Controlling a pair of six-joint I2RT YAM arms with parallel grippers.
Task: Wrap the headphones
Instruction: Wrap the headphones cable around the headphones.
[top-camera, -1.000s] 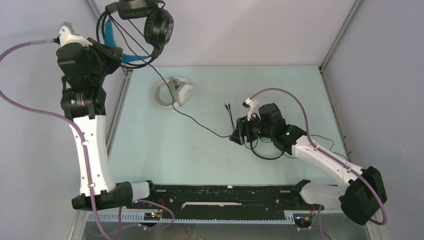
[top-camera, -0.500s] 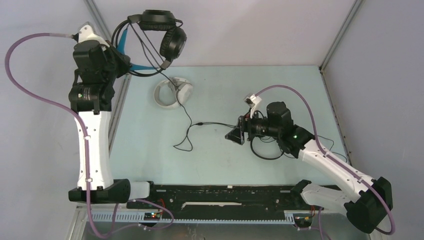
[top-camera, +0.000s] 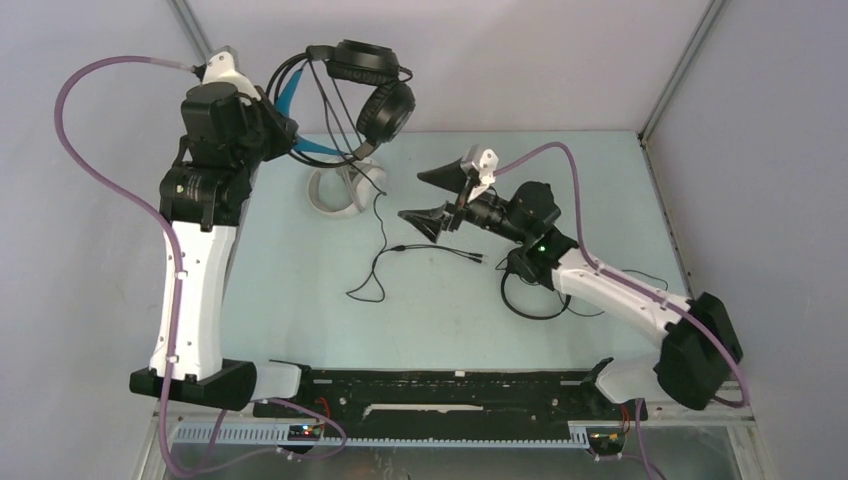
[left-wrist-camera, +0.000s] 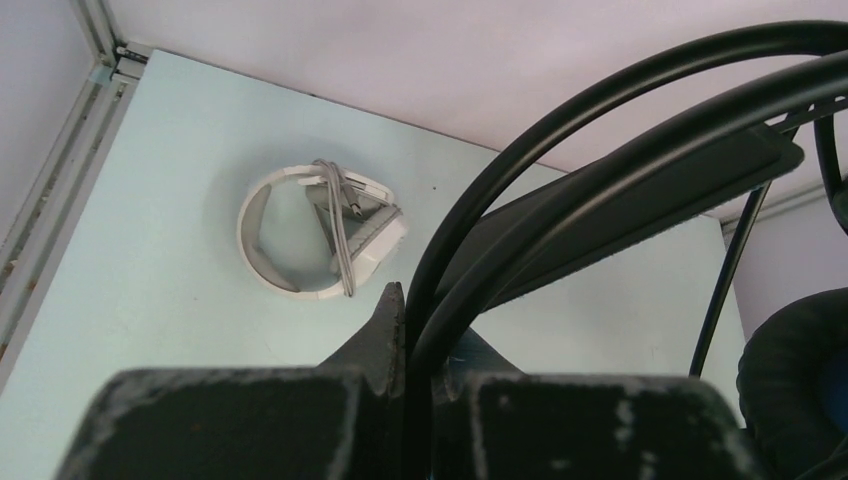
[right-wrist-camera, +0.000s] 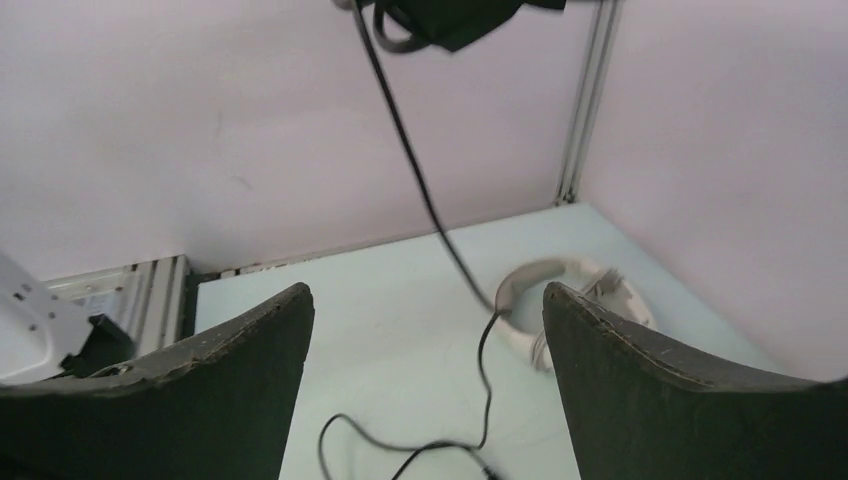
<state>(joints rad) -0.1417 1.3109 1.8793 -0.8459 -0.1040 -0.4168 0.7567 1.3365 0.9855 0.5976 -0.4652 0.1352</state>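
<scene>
My left gripper (top-camera: 300, 135) is shut on the headband of the black headphones with blue lining (top-camera: 378, 90) and holds them high over the table's back left. In the left wrist view the black band (left-wrist-camera: 620, 150) runs between my jaws (left-wrist-camera: 425, 345). Their black cable (top-camera: 383, 245) hangs down and lies in loose curves on the table. The white-grey headphones (top-camera: 345, 185) lie below with their cable wrapped, and also show in the left wrist view (left-wrist-camera: 320, 235). My right gripper (top-camera: 412, 196) is open and empty, raised above the cable (right-wrist-camera: 480, 400). The slim black headphones (top-camera: 530, 298) lie under the right arm.
The table is pale green with grey walls at the back and sides. A metal rail (top-camera: 235, 230) runs along the left edge. A black bar (top-camera: 440, 385) with the arm bases lies at the near edge. The cable's plug end (top-camera: 478, 258) rests mid-table.
My left arm has swung right with the black headphones. My right gripper has opened, risen and moved back-left; the cable it was at now lies slack on the table.
</scene>
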